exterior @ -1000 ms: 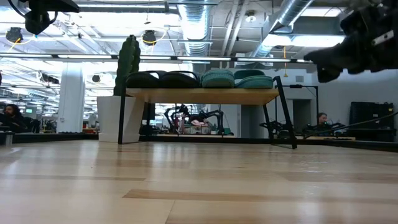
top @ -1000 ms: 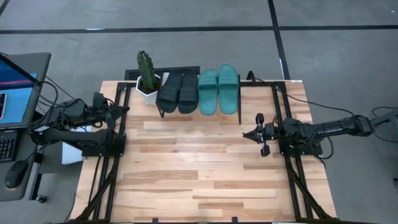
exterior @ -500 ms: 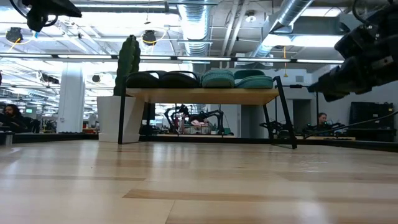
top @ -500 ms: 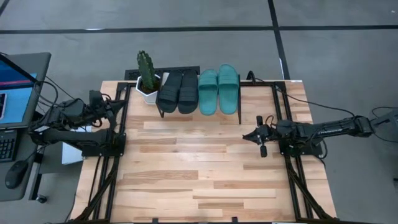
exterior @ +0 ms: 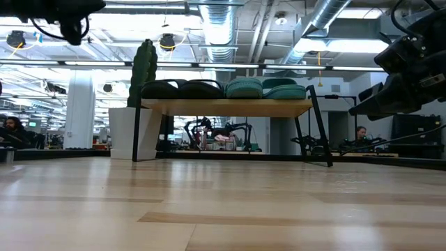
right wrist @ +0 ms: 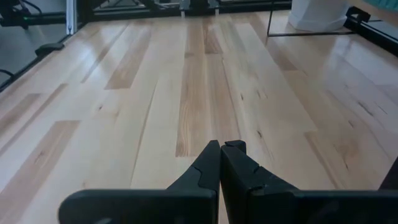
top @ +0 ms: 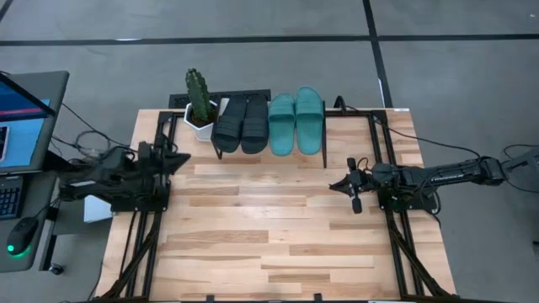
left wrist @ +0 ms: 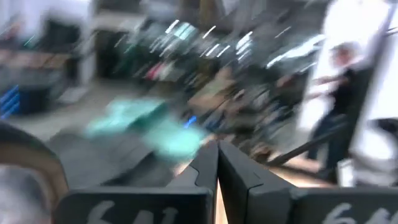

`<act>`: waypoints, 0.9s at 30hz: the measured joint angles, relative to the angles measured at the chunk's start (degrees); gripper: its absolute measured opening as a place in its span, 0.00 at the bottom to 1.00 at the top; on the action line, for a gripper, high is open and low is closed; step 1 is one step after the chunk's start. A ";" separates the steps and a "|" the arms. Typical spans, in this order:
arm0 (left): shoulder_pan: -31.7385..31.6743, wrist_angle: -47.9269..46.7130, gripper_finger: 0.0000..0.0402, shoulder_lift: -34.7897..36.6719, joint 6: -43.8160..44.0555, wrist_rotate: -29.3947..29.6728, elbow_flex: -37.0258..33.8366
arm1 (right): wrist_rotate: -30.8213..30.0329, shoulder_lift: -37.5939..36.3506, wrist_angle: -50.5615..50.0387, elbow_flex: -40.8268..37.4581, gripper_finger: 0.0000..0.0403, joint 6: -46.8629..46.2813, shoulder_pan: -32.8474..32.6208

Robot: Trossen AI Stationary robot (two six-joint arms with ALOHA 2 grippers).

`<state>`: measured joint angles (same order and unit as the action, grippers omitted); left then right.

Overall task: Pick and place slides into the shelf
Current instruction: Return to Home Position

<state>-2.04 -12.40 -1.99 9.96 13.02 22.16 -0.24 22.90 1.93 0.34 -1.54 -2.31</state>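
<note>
On the far edge of the tabletop (top: 278, 244) the shelf (exterior: 226, 107) carried all four slides in one row. The black pair (top: 242, 124) sat just beside the cactus pot (top: 200, 118), and the teal pair (top: 296, 119) touched it on the right-arm side. No slide lay on the planks, so I'd call placing done and the step in hand the retreat to home.

- left gripper (top: 184, 158): at the table's left edge, near the shelf's left end, fingers clenched together on nothing.
- right gripper (top: 334, 185): over the right side of the table, near the shelf's front right leg, fingers pressed tip to tip and empty.

Next move, as I read it: no grasp needed, just settle the left arm to rest. The right one should stay still.

Hard to read:
- Left wrist view was smeared. A teal blur there was probably the teal pair, but I couldn't confirm it.
- From above, the slides covered nearly all of the shelf board. From table height only their ends showed over its edge, so how flat they sat was unclear.
- The monitor (top: 21, 118) was cut off at the frame's left.
</note>
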 joint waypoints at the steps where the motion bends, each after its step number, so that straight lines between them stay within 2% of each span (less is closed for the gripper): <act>1: 0.02 4.32 0.00 1.29 -1.37 -2.71 -2.33 | 0.00 0.00 0.00 0.00 0.00 0.00 0.00; 3: 0.00 11.00 0.00 1.92 -3.32 -5.29 -6.32 | 0.01 0.00 0.00 0.00 0.00 0.00 0.00; 7: -0.01 16.79 0.00 0.92 -6.12 -6.09 -10.53 | 0.01 0.00 -0.14 -0.02 0.00 0.00 0.00; 16: -0.01 15.25 0.00 1.08 -7.29 -5.41 -16.21 | 0.01 0.01 -0.24 -0.02 0.00 0.00 0.00; 19: -0.01 15.69 0.00 1.06 -4.40 -6.27 -18.51 | 0.01 0.00 -0.24 -0.02 0.00 0.00 0.00; 24: -0.01 9.20 0.00 0.94 5.62 -6.51 -19.45 | 0.01 0.01 -0.25 -0.04 0.00 0.00 0.00; 27: -0.01 8.20 0.00 0.10 8.62 -6.68 -19.14 | 0.02 0.00 -0.25 -0.04 0.00 -0.01 0.00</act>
<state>-2.04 -4.19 -1.89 18.58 6.33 3.02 -0.22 22.90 1.69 0.30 -1.55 -2.31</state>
